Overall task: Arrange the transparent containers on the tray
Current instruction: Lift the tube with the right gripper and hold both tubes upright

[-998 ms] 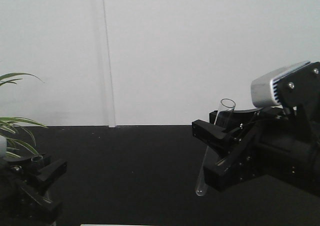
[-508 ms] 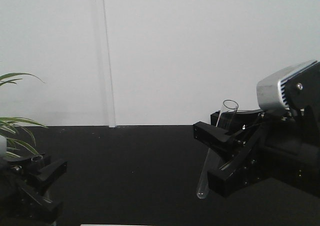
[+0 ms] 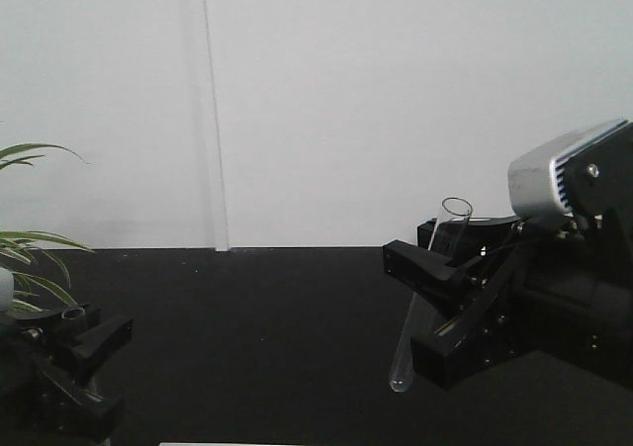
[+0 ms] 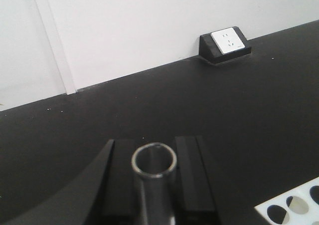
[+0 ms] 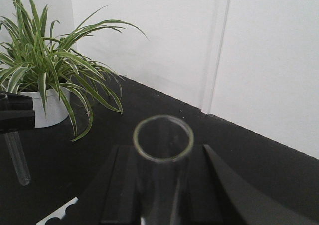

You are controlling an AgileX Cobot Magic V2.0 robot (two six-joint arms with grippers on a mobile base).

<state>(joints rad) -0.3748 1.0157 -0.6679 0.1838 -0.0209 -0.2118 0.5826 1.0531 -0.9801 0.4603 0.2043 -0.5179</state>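
Compared with a second ago, the right fingers (image 3: 427, 264) are seen a little further right in the front view, and the right test tube (image 3: 405, 362) clamped between them has been carried along. Since half a second ago almost nothing is altered. This tube is held in the air above the black desk (image 3: 247, 317), leaning, with its open rim uppermost and its rounded end lowest. The left fingers (image 3: 99, 335) are unchanged at the lower left, closed on the left test tube (image 3: 74, 315), of which only the rim can be made out there.

The left tube's body, hanging below its grip, is shown only by the right wrist view, together with a striped plant (image 5: 50, 70) in a white pot (image 5: 52, 112). A wall socket (image 4: 227, 41) and the corner of a white perforated rack (image 4: 294, 207) are revealed by the left wrist view.
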